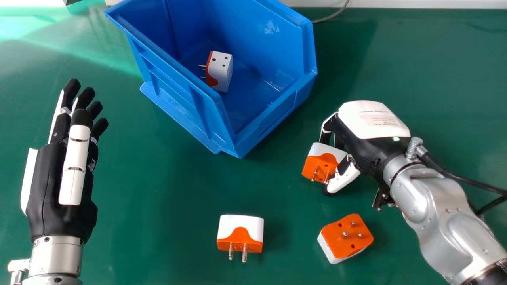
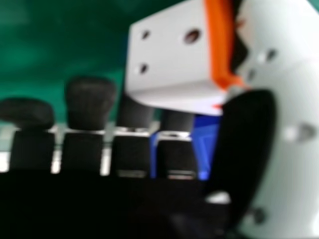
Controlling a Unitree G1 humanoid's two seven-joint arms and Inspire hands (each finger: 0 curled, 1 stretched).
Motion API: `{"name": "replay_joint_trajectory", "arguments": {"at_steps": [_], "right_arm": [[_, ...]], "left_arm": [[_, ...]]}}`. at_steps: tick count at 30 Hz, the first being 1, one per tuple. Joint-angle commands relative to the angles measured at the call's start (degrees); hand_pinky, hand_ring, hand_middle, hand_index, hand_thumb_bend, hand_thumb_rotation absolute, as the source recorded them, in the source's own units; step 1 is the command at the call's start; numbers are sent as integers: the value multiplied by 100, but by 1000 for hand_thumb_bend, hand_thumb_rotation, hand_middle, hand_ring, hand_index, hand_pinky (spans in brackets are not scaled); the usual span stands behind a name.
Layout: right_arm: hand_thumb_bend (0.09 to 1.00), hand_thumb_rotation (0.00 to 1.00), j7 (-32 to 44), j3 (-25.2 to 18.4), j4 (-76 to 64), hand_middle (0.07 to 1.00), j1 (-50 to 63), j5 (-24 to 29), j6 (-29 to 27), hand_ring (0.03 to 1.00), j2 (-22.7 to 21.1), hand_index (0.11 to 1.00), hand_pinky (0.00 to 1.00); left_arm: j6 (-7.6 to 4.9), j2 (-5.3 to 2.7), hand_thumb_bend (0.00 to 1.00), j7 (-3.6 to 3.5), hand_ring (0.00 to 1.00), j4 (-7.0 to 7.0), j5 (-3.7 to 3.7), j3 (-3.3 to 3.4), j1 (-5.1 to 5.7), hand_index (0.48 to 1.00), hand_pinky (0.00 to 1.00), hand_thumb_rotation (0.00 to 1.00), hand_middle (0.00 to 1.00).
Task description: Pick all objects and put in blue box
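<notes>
At the green bench [image 1: 158, 190], the right hand [image 1: 364, 146] pinches a plug adapter [image 1: 317, 163], probably light, rigid and slick, best held by its white casing [image 1: 325, 149].

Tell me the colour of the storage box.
The storage box is plain blue; it shows best in the head view.

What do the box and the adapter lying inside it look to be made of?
The blue box: probably molded plastic, smooth and semi-glossy, with thin ribbed walls and soft highlights. The travel adapter inside: likely hard plastic, white and orange; its pins look like metal, judging by their silvery shine.
</notes>
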Motion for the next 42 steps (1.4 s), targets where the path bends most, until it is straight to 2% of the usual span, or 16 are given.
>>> {"name": "replay_joint_trajectory", "arguments": {"at_steps": [1,3,6,10,16,20,24,28,31,32,35,42], "right_arm": [[491,117,76,-133,-254,193,10,27,41,129,-111,470,73],[490,118,112,-140,-316,194,32,9,50,128,-130,470,73],[490,120,92,-153,-401,193,76,-1,9,128,-163,470,73],[489,121,123,-164,-535,201,126,-21,24,134,-198,470,78],[489,121,14,-267,-787,189,258,0,-71,123,-246,469,68],[489,121,42,-332,-1107,175,383,-45,-52,112,-296,469,59],[489,120,1,-420,-1459,160,552,-67,-89,101,-359,469,51],[489,119,25,-511,-1905,159,738,-184,-133,102,-485,469,53],[490,118,85,-589,-2241,170,855,-271,-124,112,-546,469,64],[490,119,103,-619,-2337,174,891,-273,-123,117,-560,469,69],[490,119,131,-742,-2685,179,1008,-244,-168,122,-583,469,75],[491,119,448,-943,-3440,190,1039,-232,-162,133,-561,469,85]], "left_arm": [[-58,61,487,-15,949,-136,55,4,55,959,934,787,959],[-82,76,488,-26,949,-140,82,3,68,960,931,784,960],[-65,97,481,-59,950,-155,60,-1,77,960,930,785,962],[-83,96,493,-17,954,-167,119,-1,77,963,935,787,965],[-57,50,529,-6,946,-217,55,2,78,950,926,773,957],[-14,49,533,21,943,-245,71,-5,85,944,923,768,953],[-9,51,526,-8,939,-235,37,-11,78,940,920,770,946],[47,38,519,-28,938,-240,-41,-9,75,940,921,771,945],[67,50,514,-40,939,-222,-66,-3,62,940,925,766,945],[76,52,515,-40,939,-221,-65,-2,61,941,926,762,945],[65,80,509,-34,938,-209,-5,2,50,942,926,756,945],[78,93,496,-63,938,-198,-18,5,23,948,926,755,948]]}}
